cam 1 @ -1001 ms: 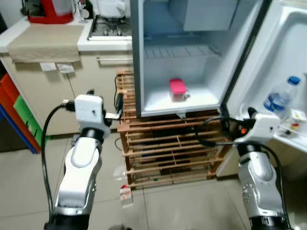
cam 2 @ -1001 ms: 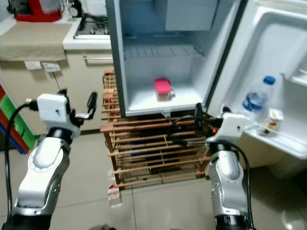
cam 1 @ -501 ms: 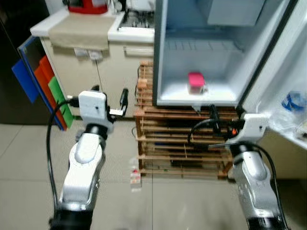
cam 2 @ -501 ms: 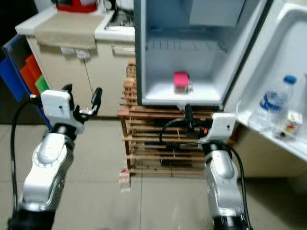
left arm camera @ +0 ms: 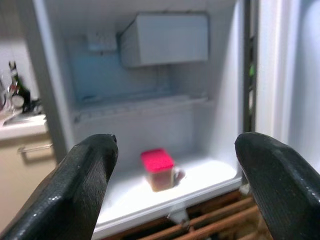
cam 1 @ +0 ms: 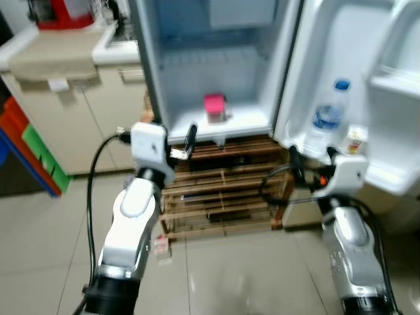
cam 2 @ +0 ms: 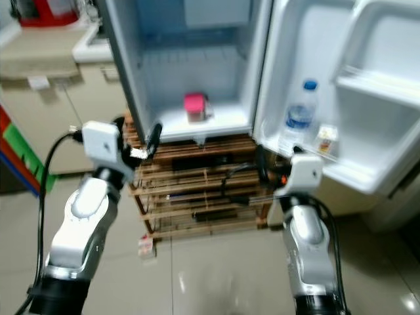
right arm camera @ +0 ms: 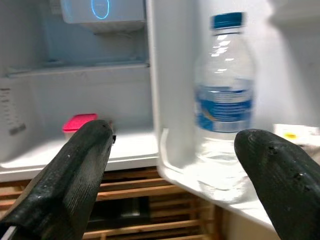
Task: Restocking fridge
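Left wrist view: left tool (left arm camera: 172, 175), fingers apart, faces the pink-lidded cup (left arm camera: 159, 170) in the fridge (cam 1: 216, 125); right wrist view: right tool (right arm camera: 172, 165), also apart, faces the water bottle (right arm camera: 225, 100).

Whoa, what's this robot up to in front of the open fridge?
The robot stands facing a small fridge with its door swung wide. Both arms are raised with nothing in them: the left gripper is open in front of the fridge's lower edge, and the right gripper is open near the door shelf. Inside, a pink-lidded container sits on the fridge floor. A water bottle and a small carton stand in the door shelf. Another small carton lies on the floor tiles beside the wooden rack.
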Tool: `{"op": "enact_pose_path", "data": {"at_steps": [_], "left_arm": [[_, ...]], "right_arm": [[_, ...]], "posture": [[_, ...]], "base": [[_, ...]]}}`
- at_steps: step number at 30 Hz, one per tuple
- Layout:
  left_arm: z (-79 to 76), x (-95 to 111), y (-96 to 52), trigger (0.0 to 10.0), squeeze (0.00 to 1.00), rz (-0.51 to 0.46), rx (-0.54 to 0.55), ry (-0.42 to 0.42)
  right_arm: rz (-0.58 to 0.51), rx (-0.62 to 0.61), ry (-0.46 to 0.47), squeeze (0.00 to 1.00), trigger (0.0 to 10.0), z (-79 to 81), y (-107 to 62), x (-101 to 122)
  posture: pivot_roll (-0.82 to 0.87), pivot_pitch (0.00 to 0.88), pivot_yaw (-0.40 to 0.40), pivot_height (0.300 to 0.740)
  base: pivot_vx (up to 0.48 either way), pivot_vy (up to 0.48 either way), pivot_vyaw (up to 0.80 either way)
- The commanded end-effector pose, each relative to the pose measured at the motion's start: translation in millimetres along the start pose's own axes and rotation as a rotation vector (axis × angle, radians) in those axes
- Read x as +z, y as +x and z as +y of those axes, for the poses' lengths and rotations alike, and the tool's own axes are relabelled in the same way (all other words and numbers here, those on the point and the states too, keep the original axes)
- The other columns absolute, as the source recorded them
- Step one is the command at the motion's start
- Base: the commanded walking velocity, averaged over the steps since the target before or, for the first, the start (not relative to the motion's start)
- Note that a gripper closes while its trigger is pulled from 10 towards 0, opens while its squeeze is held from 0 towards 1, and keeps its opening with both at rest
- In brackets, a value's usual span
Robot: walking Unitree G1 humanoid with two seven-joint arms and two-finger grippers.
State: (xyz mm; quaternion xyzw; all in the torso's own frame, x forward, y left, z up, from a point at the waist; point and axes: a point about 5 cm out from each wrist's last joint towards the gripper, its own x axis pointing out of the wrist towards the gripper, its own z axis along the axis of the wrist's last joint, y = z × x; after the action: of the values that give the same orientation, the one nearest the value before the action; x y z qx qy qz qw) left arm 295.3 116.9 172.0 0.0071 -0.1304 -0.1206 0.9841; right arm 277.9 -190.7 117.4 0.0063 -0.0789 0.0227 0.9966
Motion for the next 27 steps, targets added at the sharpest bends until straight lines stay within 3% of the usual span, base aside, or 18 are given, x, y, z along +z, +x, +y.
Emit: {"op": "enact_pose_path", "data": {"at_steps": [1,14,15,17,18,19,21,23,25,26,27], "left_arm": [[6.9,-3.8,-1.4,10.0,0.00,0.014,0.027,-0.004],[4.1,-9.6,-2.2,10.0,0.00,0.026,0.036,-0.050],[6.8,-10.7,-0.9,10.0,0.00,0.024,0.056,-0.039],[7.6,-11.1,-0.5,10.0,0.00,0.025,0.060,-0.034],[12.0,-14.5,0.4,10.0,0.00,0.035,0.074,-0.024],[12.0,-14.5,0.4,10.0,0.00,0.035,0.074,-0.024],[23.4,-28.7,1.1,10.0,0.00,0.097,0.121,-0.024],[35.3,-49.6,0.7,10.0,0.00,0.198,0.163,0.003],[44.6,-67.8,0.9,10.0,0.00,0.309,0.200,0.063],[44.6,-67.8,0.9,10.0,0.00,0.309,0.200,0.063],[51.2,-81.2,3.5,10.0,0.00,0.426,0.241,0.108]], "right_arm": [[-0.013,0.030,0.000,0.00,10.0,6.9,1.5,1.9],[0.096,0.170,-0.034,0.00,10.0,5.1,-24.3,-18.9],[0.185,0.221,-0.081,0.00,10.0,-0.1,-36.5,-37.0],[0.221,0.241,-0.106,0.00,10.0,-2.6,-42.0,-44.0],[0.348,0.260,-0.110,0.00,10.0,-11.9,-56.6,-65.3],[0.348,0.260,-0.110,0.00,10.0,-11.9,-56.6,-65.3],[0.506,0.294,-0.159,0.00,10.0,-22.5,-73.3,-88.9],[0.599,0.253,-0.212,0.00,10.0,-38.2,-84.1,-102.9],[0.631,0.178,-0.230,0.00,10.0,-52.6,-86.9,-107.5],[0.631,0.178,-0.230,0.00,10.0,-52.6,-86.9,-107.5],[0.713,0.130,-0.273,0.00,10.0,-66.0,-90.4,-114.4]], "posture": [[-0.12,0.000,0.049,0.740],[-0.13,0.000,0.032,0.740],[-0.13,0.000,0.029,0.740],[-0.13,0.000,0.029,0.740],[-0.13,0.000,0.028,0.740],[-0.13,0.000,0.028,0.740],[-0.13,0.000,0.027,0.740],[-0.14,0.000,0.025,0.740],[-0.14,0.000,0.023,0.740],[-0.14,0.000,0.023,0.740],[-0.14,0.000,0.023,0.740]], "base": [[0.000,-0.450,0.00],[0.023,-0.408,0.00],[0.000,0.000,0.00],[0.000,0.000,0.00],[0.000,0.000,0.00],[0.000,0.000,0.00],[0.000,0.000,0.00],[0.000,0.000,0.00],[0.000,0.000,0.00],[0.000,0.000,0.00],[0.000,0.000,0.00]]}}
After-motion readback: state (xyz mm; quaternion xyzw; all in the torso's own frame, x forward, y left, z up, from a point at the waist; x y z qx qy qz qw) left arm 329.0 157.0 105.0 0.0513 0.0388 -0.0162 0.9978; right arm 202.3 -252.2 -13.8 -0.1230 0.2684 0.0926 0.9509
